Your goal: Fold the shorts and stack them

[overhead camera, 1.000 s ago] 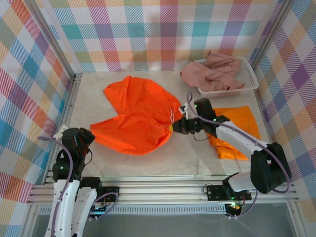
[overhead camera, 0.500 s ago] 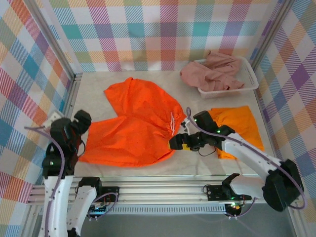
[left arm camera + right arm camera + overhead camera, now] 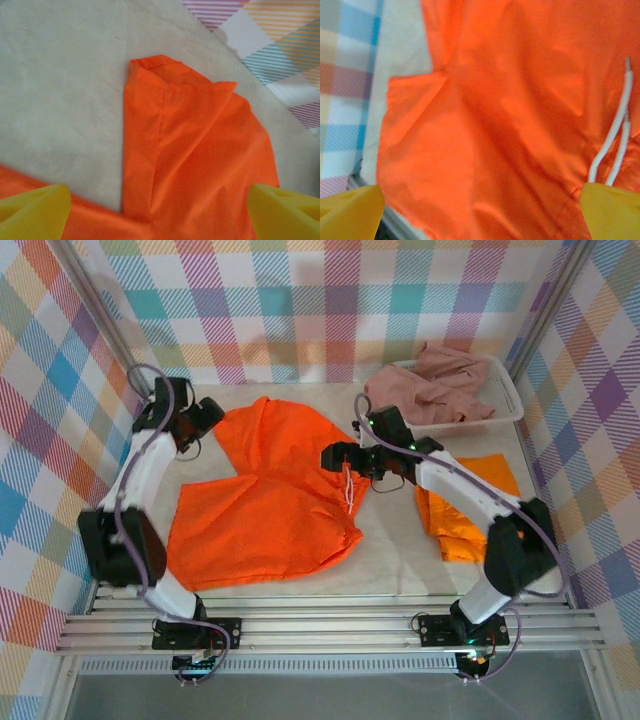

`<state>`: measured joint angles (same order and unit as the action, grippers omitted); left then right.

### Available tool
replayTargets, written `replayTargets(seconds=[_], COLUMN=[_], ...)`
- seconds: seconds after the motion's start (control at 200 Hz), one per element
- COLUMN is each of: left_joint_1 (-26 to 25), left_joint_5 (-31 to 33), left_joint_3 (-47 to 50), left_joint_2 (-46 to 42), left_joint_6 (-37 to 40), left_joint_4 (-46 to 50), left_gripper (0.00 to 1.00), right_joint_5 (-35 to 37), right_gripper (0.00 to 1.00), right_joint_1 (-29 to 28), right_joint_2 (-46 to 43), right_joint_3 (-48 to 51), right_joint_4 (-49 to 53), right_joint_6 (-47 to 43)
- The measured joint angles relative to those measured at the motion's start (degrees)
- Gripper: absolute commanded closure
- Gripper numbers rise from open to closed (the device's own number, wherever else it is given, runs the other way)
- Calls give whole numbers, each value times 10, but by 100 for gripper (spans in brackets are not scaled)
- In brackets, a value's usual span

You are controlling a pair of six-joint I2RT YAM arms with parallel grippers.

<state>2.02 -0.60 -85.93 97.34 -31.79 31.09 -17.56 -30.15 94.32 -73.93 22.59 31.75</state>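
Observation:
A bright orange pair of shorts (image 3: pixel 270 490) lies spread on the table's middle, with its white drawstrings (image 3: pixel 350 490) at the right edge. My left gripper (image 3: pixel 208 417) hovers open over the far leg's hem (image 3: pixel 190 150), its yellow fingertips (image 3: pixel 32 212) wide apart with nothing between them. My right gripper (image 3: pixel 332 455) stands open above the waistband, and the drawstrings (image 3: pixel 615 145) lie beside its right fingertip (image 3: pixel 612 210). A second orange pair of shorts (image 3: pixel 470 510) lies folded at the right, partly under the right arm. Dusty pink shorts (image 3: pixel 435 390) are heaped in the basket.
The white mesh basket (image 3: pixel 510 390) sits at the back right corner. Metal frame posts and plaid walls close in the left, right and far sides. A rail runs along the near edge (image 3: pixel 330 625).
Both grippers have opened and let go of the orange shorts. The left arm swung from the near left to the far leg; the right arm moved up to the waistband.

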Motion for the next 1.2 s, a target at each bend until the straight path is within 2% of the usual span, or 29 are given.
replayTargets(seconds=[0.225, 0.455, 0.565, 0.715, 0.87, 1.025, 1.2], left_joint_1=[19, 20, 20, 18, 17, 17, 16], left_joint_5=[-16, -21, -21, -14, -4, 7, 22], left_joint_3=[-244, -438, -470, -474, -489, -523, -538], left_joint_2=[243, 406, 443, 461, 477, 510, 527], left_joint_6=[14, 17, 16, 17, 16, 16, 11], left_joint_4=[51, 128, 153, 177, 186, 196, 209], left_gripper=[17, 23, 29, 30, 35, 48, 78], right_joint_5=[5, 17, 20, 19, 19, 19, 19], right_gripper=[0, 1, 0, 0, 1, 1, 1], right_joint_1=[20, 22, 26, 28, 32, 34, 39], right_joint_2=[90, 137, 156, 181, 189, 196, 216], right_joint_3=[-16, -64, -78, -89, -90, -96, -102], right_joint_4=[-21, -37, -42, -44, -45, -47, -47], right_joint_6=[43, 61, 67, 71, 75, 80, 82])
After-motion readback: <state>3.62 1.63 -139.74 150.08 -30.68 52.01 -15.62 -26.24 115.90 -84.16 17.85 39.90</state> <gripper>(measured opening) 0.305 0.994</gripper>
